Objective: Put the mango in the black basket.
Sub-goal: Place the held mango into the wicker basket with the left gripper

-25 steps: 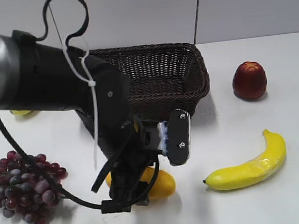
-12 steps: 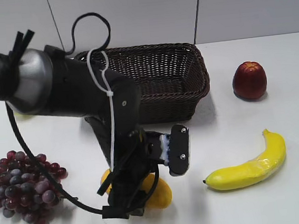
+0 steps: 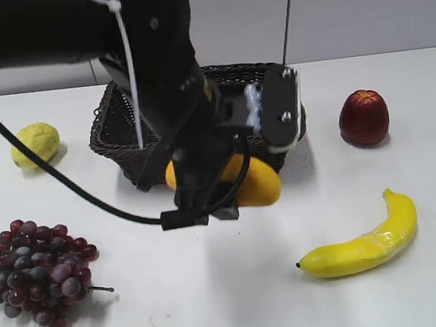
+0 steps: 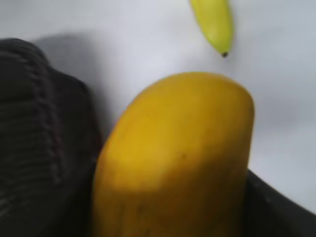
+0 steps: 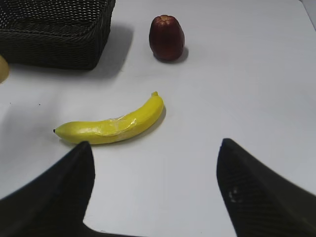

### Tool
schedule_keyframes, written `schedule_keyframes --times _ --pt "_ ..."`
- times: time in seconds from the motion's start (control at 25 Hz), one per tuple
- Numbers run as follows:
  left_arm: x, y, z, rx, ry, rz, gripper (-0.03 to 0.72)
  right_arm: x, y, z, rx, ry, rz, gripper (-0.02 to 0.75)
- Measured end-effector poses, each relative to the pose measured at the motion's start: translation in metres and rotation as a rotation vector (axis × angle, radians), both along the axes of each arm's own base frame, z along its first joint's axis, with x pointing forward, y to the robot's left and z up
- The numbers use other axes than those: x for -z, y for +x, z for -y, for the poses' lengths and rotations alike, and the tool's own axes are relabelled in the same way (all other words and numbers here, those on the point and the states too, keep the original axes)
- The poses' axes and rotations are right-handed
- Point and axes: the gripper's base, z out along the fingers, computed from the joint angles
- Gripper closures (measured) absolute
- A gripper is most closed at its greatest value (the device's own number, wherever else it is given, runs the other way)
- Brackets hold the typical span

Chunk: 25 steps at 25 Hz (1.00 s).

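Note:
My left gripper [image 3: 205, 188] is shut on the orange-yellow mango [image 3: 258, 183] and holds it in the air, just in front of the black basket's [image 3: 120, 111] near wall. The mango fills the left wrist view [image 4: 173, 158], with the dark wicker basket [image 4: 34, 123] to its left. The basket also shows in the right wrist view [image 5: 54, 34], and an edge of the mango [image 5: 2, 69] shows at its left border. My right gripper [image 5: 155, 153] is open and empty over bare table; it is out of the exterior view.
A banana [image 3: 365, 244] lies at the front right, also in the right wrist view [image 5: 111, 123] and left wrist view [image 4: 212, 22]. A red apple [image 3: 363, 117] stands right of the basket. A lemon [image 3: 35, 144] lies left; purple grapes [image 3: 35, 270] lie front left.
My left gripper has lifted the mango off the table and carried it up and back toward the basket. The lemon is now uncovered. The other fruit has not moved.

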Motion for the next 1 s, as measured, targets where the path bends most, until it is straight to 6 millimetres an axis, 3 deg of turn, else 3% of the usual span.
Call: schedule_keyframes --times 0.2,0.36,0.56,0.64,0.8,1.0 --pt "-0.041 0.017 0.008 0.006 -0.112 0.188 0.137 0.0 0.0 0.0 0.0 0.0 0.0 0.15" --pt "-0.056 0.04 0.01 -0.03 -0.239 0.361 0.137 0.0 0.0 0.0 0.0 0.0 0.0 0.15" --pt "-0.065 0.08 -0.004 -0.145 -0.395 0.526 0.137 0.0 0.0 0.0 0.0 0.0 0.0 0.15" --pt "-0.058 0.099 -0.012 -0.201 -0.422 0.552 0.137 0.0 0.0 0.0 0.0 0.0 0.0 0.15" --pt "-0.027 0.127 -0.026 -0.274 -0.384 0.524 0.137 0.0 0.0 0.0 0.0 0.0 0.0 0.15" --pt "0.019 0.143 -0.028 -0.299 -0.311 0.454 0.137 0.0 0.0 0.0 0.0 0.0 0.0 0.15"
